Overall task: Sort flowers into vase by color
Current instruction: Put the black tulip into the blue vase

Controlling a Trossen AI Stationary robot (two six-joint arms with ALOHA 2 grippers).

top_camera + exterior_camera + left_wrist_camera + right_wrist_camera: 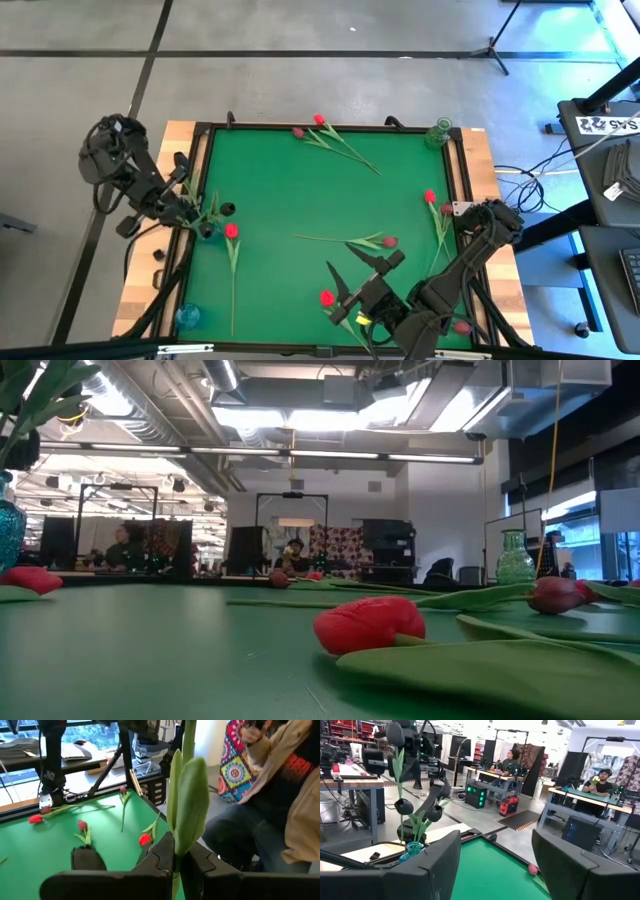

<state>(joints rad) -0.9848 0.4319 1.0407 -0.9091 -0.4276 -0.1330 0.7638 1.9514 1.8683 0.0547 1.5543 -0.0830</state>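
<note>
Your green worktop fills the middle of the high view, with loose flowers scattered across it: a pair near twelve o'clock, two by three o'clock, one lying in the centre, one at about eight o'clock and red heads near six.

The left arm sits at nine o'clock. Its left hand is pressed together on a green stem with its leaf, which stands upright between the fingers in the left wrist view. It hovers directly over a blue vase at the worktop's nine o'clock edge, where dark-headed flowers already stand. Another blue vase waits at seven o'clock, and a green vase at one o'clock.

The step in hand looks like lowering this stem into the blue vase below. Keep the stem vertical, centre its foot over the vase mouth before you descend, and go slowly so you do not knock the blooms already inside. Release only once the stem is well down.

The right hand is near five o'clock, fingers spread and empty, above a red head.
</note>
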